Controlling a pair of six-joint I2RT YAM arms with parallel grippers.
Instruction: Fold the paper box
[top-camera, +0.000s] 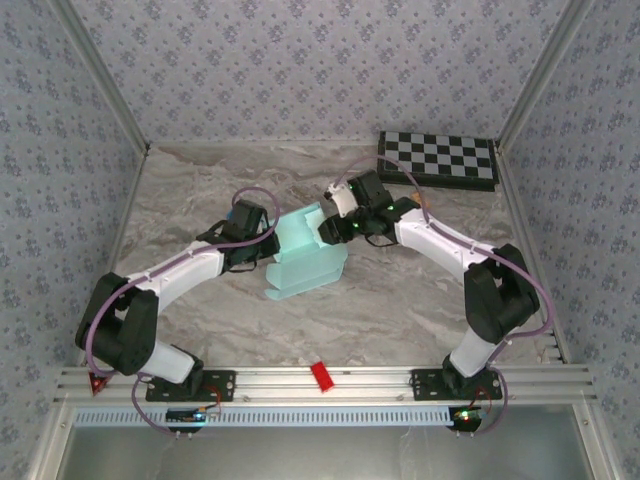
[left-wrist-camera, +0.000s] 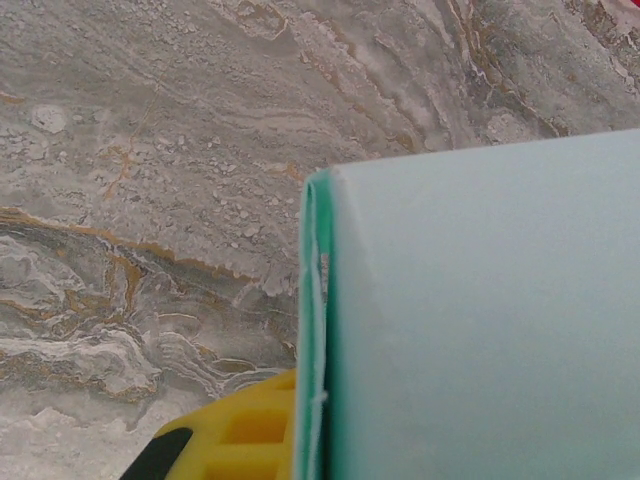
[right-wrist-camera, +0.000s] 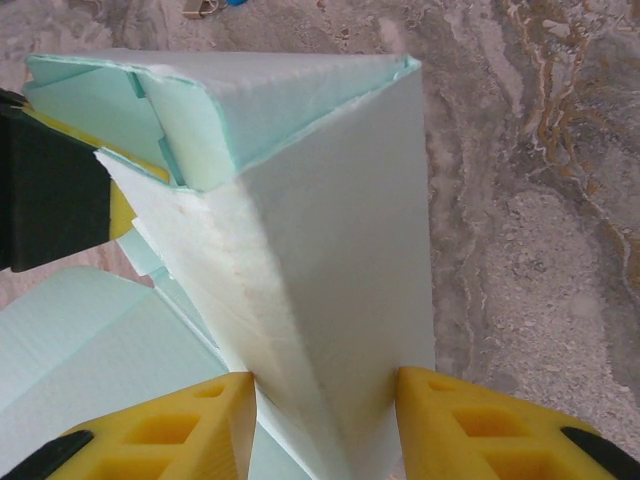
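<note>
The pale light-blue thin-card paper box (top-camera: 305, 262) lies half folded at the middle of the grey-brown marbled tabletop (top-camera: 190, 180). Its long axis runs from the near left to the far right, with the narrower end pointing away from the arm bases. In the top view one panel lies flat toward the near side, while the far part is raised into walls. The right wrist view shows a tall folded ridge of card (right-wrist-camera: 330, 260) with a soft, whitish crease down its length and layered flaps tucked at the upper left; cut edges show a deeper green.

The left gripper (top-camera: 268, 238) sits at the box's left edge, its jaws together on the card. One of its yellow fingers (left-wrist-camera: 245, 430) lies against a doubled panel edge (left-wrist-camera: 315, 330). The right gripper (top-camera: 335, 232) meets the box's far-right end, its jaws apart and straddling the ridge (right-wrist-camera: 325, 385), the card touching both yellow fingers.

A black-and-white checkerboard (top-camera: 437, 158) lies at the far right, well apart.
</note>
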